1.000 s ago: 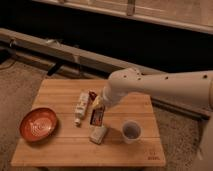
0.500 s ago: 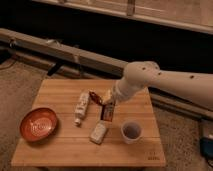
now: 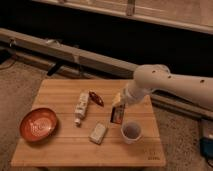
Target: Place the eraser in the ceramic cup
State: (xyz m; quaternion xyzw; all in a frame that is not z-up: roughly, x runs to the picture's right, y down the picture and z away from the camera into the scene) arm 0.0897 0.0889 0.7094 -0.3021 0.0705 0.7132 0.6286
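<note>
The eraser (image 3: 116, 115), a dark bar with an orange-red patch, hangs from my gripper (image 3: 118, 104) over the right middle of the wooden table (image 3: 60, 150). The gripper is shut on the eraser's upper end. The ceramic cup (image 3: 131, 132), small, round and pale, stands upright on the table just to the lower right of the eraser, a short gap away. My white arm (image 3: 165, 85) reaches in from the right.
A wide orange-red bowl (image 3: 38, 124) sits at the table's left. A white tube-like bottle (image 3: 81, 107) and a small dark red object (image 3: 97, 98) lie in the middle. A pale grey-white block (image 3: 98, 133) lies left of the cup.
My gripper has moved to the right with the eraser in it, from beside the bottle to close by the cup. The other things have not moved.
</note>
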